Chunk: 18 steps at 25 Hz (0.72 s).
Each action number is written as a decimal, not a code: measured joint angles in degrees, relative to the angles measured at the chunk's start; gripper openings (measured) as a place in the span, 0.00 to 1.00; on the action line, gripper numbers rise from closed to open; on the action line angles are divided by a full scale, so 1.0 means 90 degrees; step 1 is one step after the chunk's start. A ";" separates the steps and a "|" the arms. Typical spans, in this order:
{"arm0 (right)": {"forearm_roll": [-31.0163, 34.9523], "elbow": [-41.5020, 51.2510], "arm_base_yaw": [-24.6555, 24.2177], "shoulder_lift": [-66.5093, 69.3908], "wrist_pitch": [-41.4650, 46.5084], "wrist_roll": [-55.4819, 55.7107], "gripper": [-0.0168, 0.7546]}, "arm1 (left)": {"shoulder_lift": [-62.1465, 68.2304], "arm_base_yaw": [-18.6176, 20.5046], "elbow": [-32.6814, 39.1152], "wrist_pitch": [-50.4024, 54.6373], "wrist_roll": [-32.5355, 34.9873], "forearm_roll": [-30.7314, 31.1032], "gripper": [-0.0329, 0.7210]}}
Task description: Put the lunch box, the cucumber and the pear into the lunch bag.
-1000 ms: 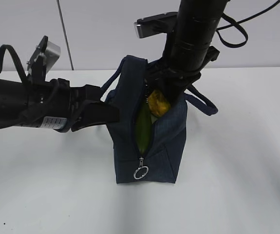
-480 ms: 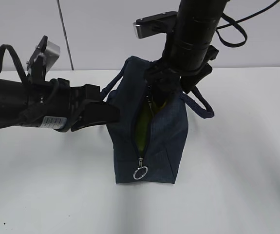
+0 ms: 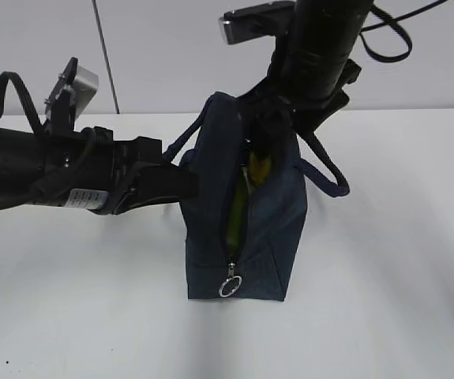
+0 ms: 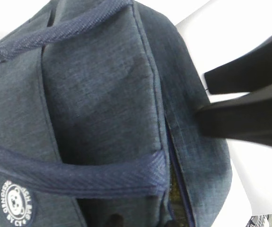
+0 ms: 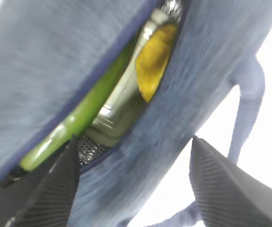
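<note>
Lunch bag standing upright on the white desk, zip slit open, with cucumber, pear and what looks like the lunch box all inside. Right tool spread wide above the slit, gripping nothing. Left tool pressed against the bag's side, slightly parted, can't tell if pinching fabric

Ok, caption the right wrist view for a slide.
Open right end effector above the unzipped lunch bag, with cucumber, pear and lunch box inside.
</note>
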 joint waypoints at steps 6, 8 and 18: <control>0.0000 0.0000 0.0000 -0.0679 0.0041 -0.0003 0.74 | 0.0000 0.0000 0.0000 0.0006 0.0000 0.0113 0.41; 0.0000 0.0000 0.0000 -0.0881 0.0051 -0.0003 0.74 | 0.0000 0.0000 0.0000 0.0006 0.0000 0.0126 0.43; -0.0040 0.0296 0.0000 -0.2181 0.0108 -0.0003 0.74 | 0.0000 0.0000 0.0000 0.0127 0.0000 0.0172 0.47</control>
